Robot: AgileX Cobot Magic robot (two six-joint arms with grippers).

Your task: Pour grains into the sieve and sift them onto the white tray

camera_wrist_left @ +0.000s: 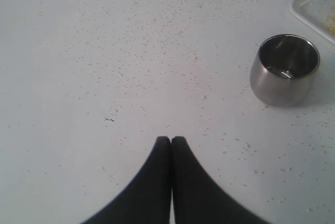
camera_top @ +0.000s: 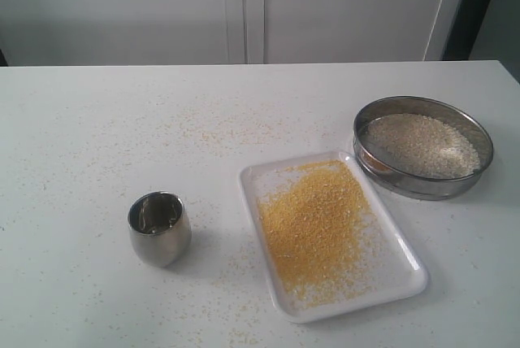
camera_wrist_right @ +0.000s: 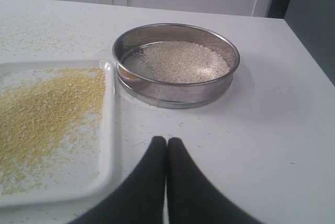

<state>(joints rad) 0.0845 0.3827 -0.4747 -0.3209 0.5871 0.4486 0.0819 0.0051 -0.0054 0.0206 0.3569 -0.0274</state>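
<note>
Sieve [camera_top: 422,189] sits on the counter [camera_top: 97,137] at far right in the exterior view, upright, just beside the white tray's [camera_top: 264,181] far right corner; can't tell if they touch. Inside the sieve: layer of pale grains [camera_top: 422,146] covering most of the mesh, w/ a bare strip of mesh along one side in the right wrist view.

Tray lies flat, center-right, turned at an angle. Yellow meal [camera_top: 313,230] is spread over its middle in a broad patch, thinner twd the edges, w/ the corners mostly bare.

Small steel cup [camera_top: 159,228] stands upright left of the tray, well apart from it, looks empty inside. Loose crumbs [camera_top: 227,132] are scattered over the counter, thickest behind the tray.

Left end effector [camera_wrist_left: 171,139]: closed, tips pressed together, nothing btwn them, over bare counter w/ the cup nearby but apart. Right end effector [camera_wrist_right: 166,140]: also closed, empty, over the counter beside the tray's rim, pointing twd the sieve. Neither shows in the exterior view.
</note>
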